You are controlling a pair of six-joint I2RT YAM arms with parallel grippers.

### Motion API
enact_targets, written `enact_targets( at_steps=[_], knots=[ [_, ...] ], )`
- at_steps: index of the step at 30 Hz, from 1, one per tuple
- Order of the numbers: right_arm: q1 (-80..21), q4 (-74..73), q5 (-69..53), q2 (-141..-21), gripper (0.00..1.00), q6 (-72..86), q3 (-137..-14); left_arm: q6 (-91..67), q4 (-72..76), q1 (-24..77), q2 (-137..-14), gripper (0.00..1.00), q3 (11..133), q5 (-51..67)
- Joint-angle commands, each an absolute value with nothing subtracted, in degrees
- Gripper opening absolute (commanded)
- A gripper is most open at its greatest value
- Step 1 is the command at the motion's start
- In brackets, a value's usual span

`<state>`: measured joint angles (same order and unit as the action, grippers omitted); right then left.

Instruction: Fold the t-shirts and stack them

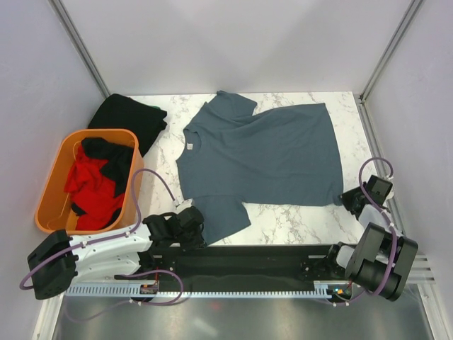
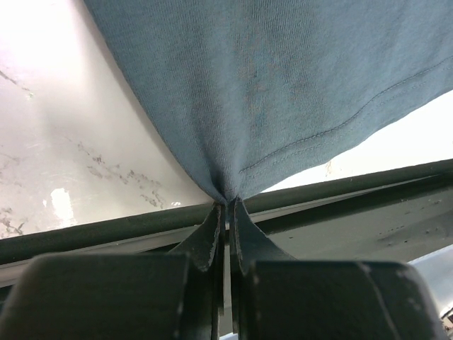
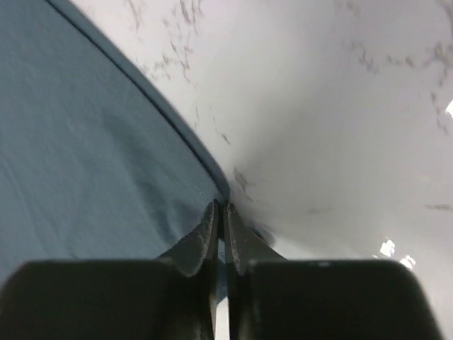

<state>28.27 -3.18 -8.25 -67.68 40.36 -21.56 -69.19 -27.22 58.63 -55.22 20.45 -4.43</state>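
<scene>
A slate blue-grey t-shirt (image 1: 262,156) lies spread flat on the marble table, collar to the left. My left gripper (image 1: 199,222) sits at its near sleeve. In the left wrist view this gripper (image 2: 226,206) is shut on a pinch of the blue cloth (image 2: 283,85). My right gripper (image 1: 345,200) is at the shirt's near right hem corner. The right wrist view shows it (image 3: 221,207) shut on the edge of the blue cloth (image 3: 85,163). A black t-shirt (image 1: 127,117) lies at the back left. Red (image 1: 88,180) and black (image 1: 113,161) shirts fill the basket.
An orange plastic basket (image 1: 58,161) stands at the left edge of the table. White walls close in the back and both sides. A black rail (image 1: 241,258) with the arm bases runs along the near edge.
</scene>
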Motion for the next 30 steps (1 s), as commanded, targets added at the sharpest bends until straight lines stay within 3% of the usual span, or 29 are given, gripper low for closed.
enact_targets(
  at_steps=[1,3,9,17,26,30],
  knots=[
    [28.1,-10.9,-11.0,-64.4,0.07,40.1,-18.4,-70.7,-21.2,57.7,-55.5,0.02,19.3,-15.9],
    [28.1,-11.8,-11.9,-62.8,0.00,40.6,-18.4,-70.7,-21.4,57.6,-55.6,0.02,19.7,-15.9],
    [28.1,-22.8,-12.5,-56.9,0.00,40.4,-22.8,-69.2,-27.4,57.7,-51.0,0.02,24.5,-15.0],
    [28.1,-38.4,-7.8,-47.2,0.00,41.7,-32.0,-69.6,-49.7,57.9,-37.7,0.02,38.5,-18.5],
    [28.2,-43.7,-6.5,-44.1,0.00,40.7,-35.6,-66.1,-63.8,57.8,-39.2,0.02,59.7,-22.8],
    [28.2,-44.2,-8.6,-45.7,0.00,39.3,-38.3,-62.8,-66.3,57.8,-42.6,0.02,63.8,-26.4]
  ],
)
